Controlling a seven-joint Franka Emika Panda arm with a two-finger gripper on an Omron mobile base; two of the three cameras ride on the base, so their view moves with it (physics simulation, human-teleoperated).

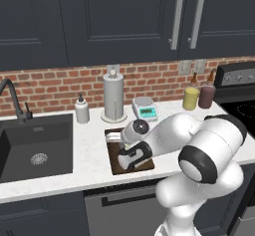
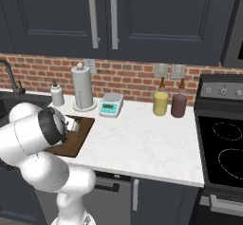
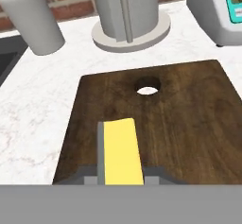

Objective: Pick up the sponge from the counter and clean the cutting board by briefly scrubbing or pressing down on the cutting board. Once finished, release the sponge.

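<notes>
1. Left base view: the arm bends low over the board (image 1: 115,161), a dark brown slab lying on the white table (image 1: 89,155) just right of the sink (image 1: 35,148); the gripper (image 1: 125,156) hangs over the board's middle and hides the sponge
2. Behind the board stand one paper towel roll (image 1: 113,96), one white bottle (image 1: 81,110) and one scale (image 1: 145,108); further right, one yellow jar (image 1: 191,98) and one dark red jar (image 1: 206,96), side by side with a small gap between them
3. Right base view: the arm's white elbow covers the board's (image 2: 76,136) near left part; the gripper's state cannot be told from here
4. The stove (image 2: 220,138) sits at the right end, well apart from the board
5. Hand view: the sponge (image 3: 121,150), a flat yellow block with a grey strip along its left edge, is clenched between the gripper (image 3: 120,176) fingers, over the board (image 3: 189,119)
6. One round hole (image 3: 147,85) lies near the board's far edge, beyond the sponge
</notes>
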